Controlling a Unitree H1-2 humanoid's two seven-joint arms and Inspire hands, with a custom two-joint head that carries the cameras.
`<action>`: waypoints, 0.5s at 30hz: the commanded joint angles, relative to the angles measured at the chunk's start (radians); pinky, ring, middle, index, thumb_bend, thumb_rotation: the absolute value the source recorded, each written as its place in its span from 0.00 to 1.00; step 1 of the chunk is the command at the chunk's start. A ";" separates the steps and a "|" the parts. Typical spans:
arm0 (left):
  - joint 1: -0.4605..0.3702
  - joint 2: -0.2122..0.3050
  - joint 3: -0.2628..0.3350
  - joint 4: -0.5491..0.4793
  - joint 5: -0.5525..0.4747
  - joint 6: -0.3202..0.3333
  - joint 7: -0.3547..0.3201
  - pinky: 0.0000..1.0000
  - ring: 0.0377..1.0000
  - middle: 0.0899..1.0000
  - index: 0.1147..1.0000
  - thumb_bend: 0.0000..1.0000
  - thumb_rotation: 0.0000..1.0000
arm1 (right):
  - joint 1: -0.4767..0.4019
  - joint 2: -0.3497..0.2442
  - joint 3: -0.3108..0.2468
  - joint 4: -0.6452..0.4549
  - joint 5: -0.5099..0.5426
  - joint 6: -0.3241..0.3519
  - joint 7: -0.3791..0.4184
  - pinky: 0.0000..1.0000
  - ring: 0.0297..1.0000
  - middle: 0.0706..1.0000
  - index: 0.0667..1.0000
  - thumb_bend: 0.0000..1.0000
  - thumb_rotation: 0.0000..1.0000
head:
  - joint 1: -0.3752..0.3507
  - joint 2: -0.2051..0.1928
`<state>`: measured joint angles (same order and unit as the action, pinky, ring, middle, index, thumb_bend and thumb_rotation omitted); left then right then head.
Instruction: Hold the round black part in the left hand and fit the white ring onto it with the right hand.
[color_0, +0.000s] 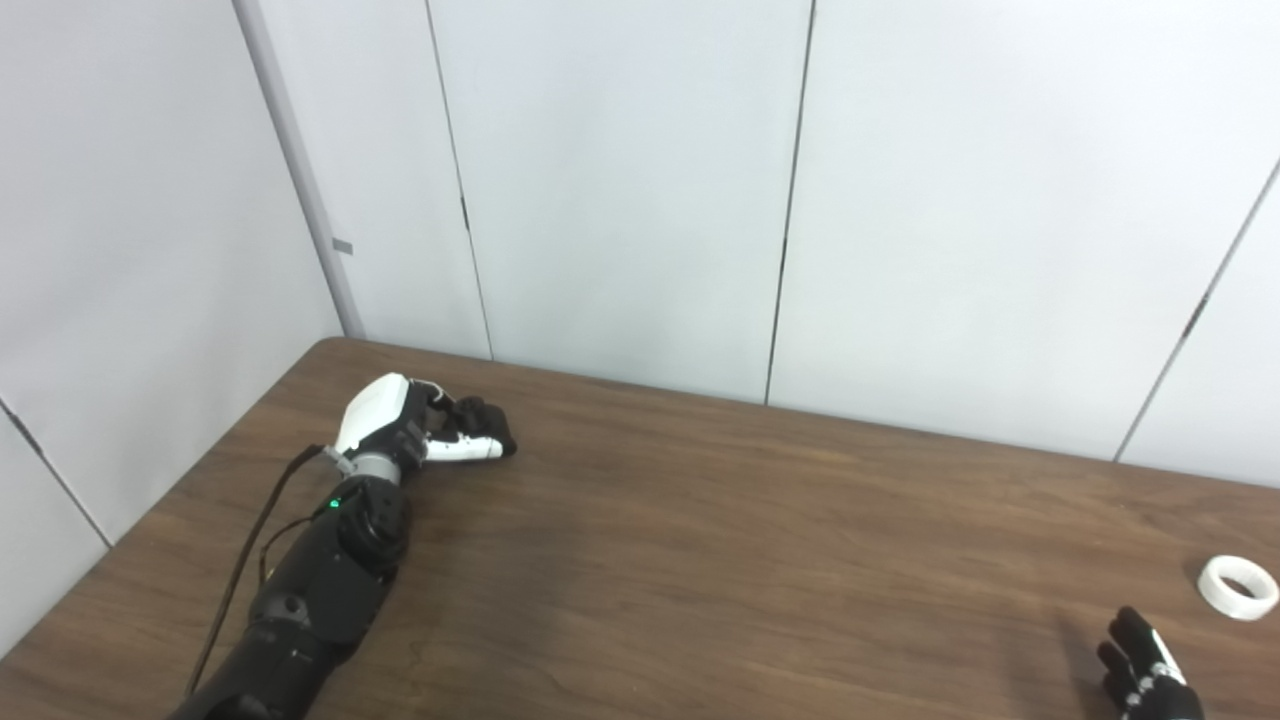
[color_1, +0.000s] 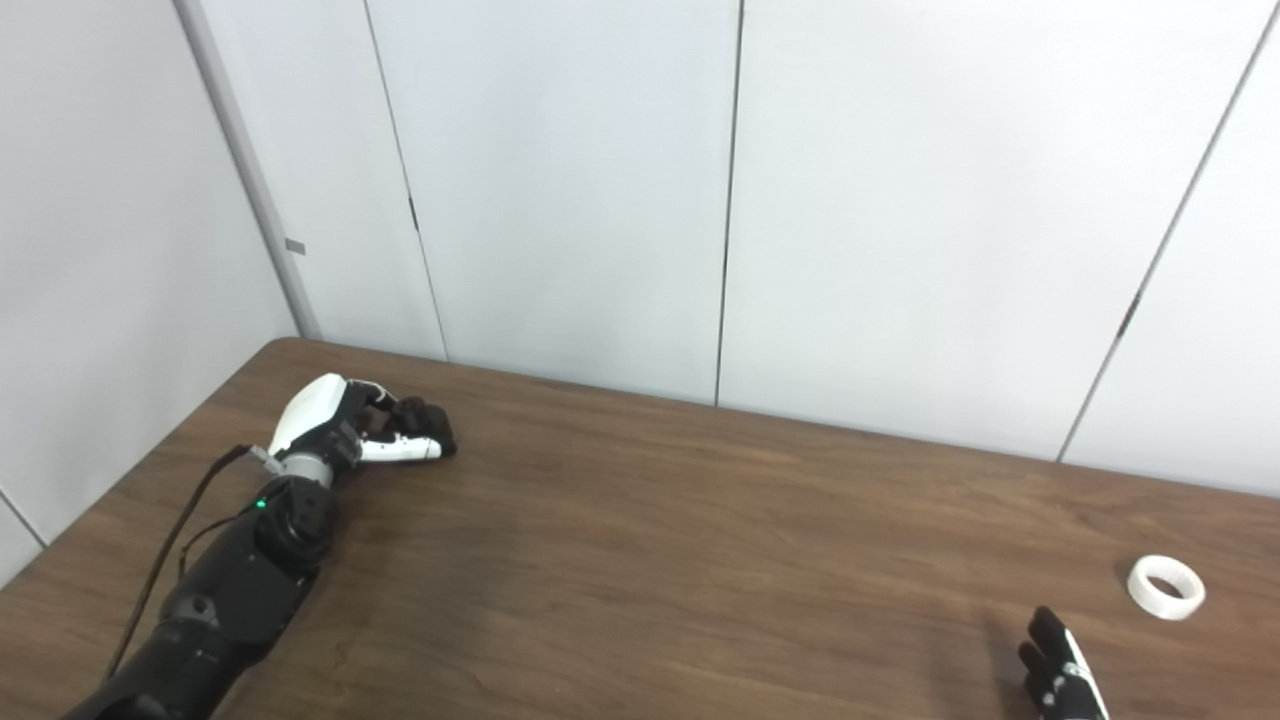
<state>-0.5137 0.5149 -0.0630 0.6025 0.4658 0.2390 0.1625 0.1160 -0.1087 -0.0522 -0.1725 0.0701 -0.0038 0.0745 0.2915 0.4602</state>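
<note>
Two hands are over the surface (color_0: 700, 520). The left hand (color_0: 420, 425) is curled closed, holding nothing. The right hand (color_0: 1145, 665), mostly cropped, state unclear, sits near the white ring (color_0: 1238, 587).

Brown wood-grain table (color_0: 700, 520) against pale panelled wall (color_0: 620, 180).

White ring (color_0: 1238, 587) on brown woodgrain table (color_0: 700, 540).

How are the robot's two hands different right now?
The left hand is far out on the table near the back left corner; the right hand is at the bottom right edge, only partly in view. The left hand's fingers curl together; the right hand's fingers point up. The white ring lies beside the right hand, untouched, far from the left hand. Both are black and white.
</note>
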 joint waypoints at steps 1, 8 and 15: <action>-0.045 0.022 0.005 -0.003 0.012 -0.039 0.048 0.86 0.85 0.74 0.42 0.52 0.04 | 0.010 -0.017 -0.017 -0.003 -0.003 0.005 -0.007 1.00 0.97 0.97 0.95 0.53 1.00 | 0.000 0.001; -0.041 0.019 -0.001 -0.009 0.017 -0.053 0.068 0.86 0.85 0.74 0.42 0.52 0.04 | 0.006 -0.017 -0.019 -0.005 -0.001 0.015 -0.004 1.00 0.96 0.97 0.95 0.52 1.00 | 0.000 0.002; -0.004 0.023 -0.004 -0.109 0.028 -0.021 0.049 0.89 0.87 0.75 0.42 0.52 0.04 | -0.001 -0.015 -0.013 -0.008 -0.024 0.017 -0.007 0.99 0.96 0.96 0.95 0.54 1.00 | -0.002 0.006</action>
<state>-0.4902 0.5110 -0.0729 0.5429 0.4731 0.2249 0.1912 0.1141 -0.1101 -0.0554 -0.1727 0.0583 0.0003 0.0806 0.2884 0.4648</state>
